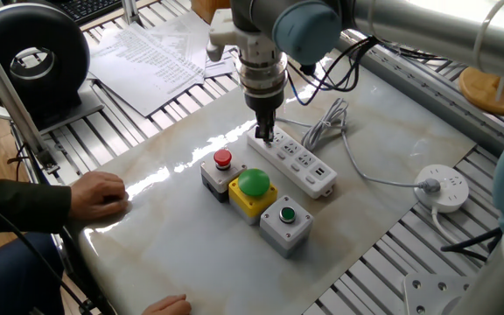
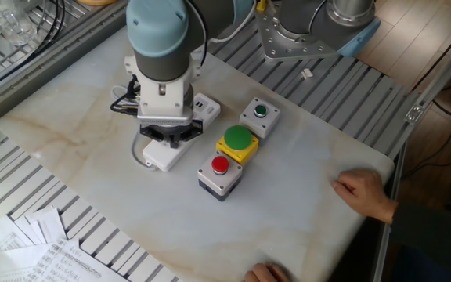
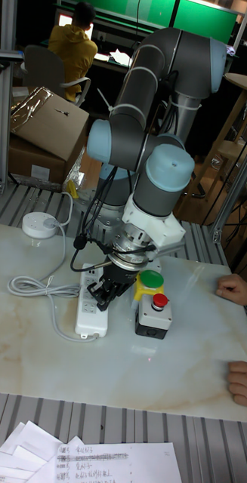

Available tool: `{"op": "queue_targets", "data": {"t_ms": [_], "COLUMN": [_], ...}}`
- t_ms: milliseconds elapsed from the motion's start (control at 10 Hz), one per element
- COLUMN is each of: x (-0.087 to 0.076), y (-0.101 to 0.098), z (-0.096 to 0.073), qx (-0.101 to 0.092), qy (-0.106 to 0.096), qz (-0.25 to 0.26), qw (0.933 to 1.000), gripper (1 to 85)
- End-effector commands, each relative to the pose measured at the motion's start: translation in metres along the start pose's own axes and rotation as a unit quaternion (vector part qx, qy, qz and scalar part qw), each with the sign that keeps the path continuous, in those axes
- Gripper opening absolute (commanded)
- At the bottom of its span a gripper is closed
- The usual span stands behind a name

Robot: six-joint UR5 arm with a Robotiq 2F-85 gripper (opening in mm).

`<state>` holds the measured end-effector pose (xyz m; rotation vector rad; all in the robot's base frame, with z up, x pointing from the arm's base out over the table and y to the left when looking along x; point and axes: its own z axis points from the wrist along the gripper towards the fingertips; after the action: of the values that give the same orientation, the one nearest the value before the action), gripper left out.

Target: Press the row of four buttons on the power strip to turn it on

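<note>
marble tabletop [image 1: 173, 236], gripper [image 1: 266, 136] tip down on power strip [image 1: 297, 163] end, finger state unclear

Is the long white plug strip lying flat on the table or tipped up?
Flat. The long white plastic power strip rests face-up on the marble table, sockets showing, with the gripper at its end.

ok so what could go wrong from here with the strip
1. The gripper is down at one end of the power strip; pressing off-centre could tip or slide the strip, since nothing visibly holds it.
2. The four buttons are tiny, so the tip may land on a socket instead.
3. The red button box and yellow box sit right beside the strip, so moving along the row risks clipping them.
</note>
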<state>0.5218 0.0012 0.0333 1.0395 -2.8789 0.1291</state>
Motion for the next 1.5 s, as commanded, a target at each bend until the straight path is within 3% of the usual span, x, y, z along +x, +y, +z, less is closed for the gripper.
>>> {"op": "queue_targets", "data": {"t_ms": [0,200,600,700,900,1000,1400], "x": [-0.004,-0.007,-0.005,-0.002,0.008,0.011,0.019], "y": [0.004,0.002,0.005,0.005,0.004,0.008,0.031], "z": [0.012,0.014,0.005,0.0,-0.032,-0.039,-0.015], "qx": [-0.006,-0.009,-0.009,-0.01,-0.013,-0.025,-0.055], "qy": [-0.012,-0.019,-0.008,-0.003,0.03,0.028,0.012], "qz": [0.004,0.002,0.001,0.001,-0.001,-0.002,0.019], "qw": [0.9999,0.9998,0.9999,0.9999,0.9995,0.9993,0.9982], "gripper": [1.0,1.0,1.0,1.0,1.0,1.0,1.0]}}
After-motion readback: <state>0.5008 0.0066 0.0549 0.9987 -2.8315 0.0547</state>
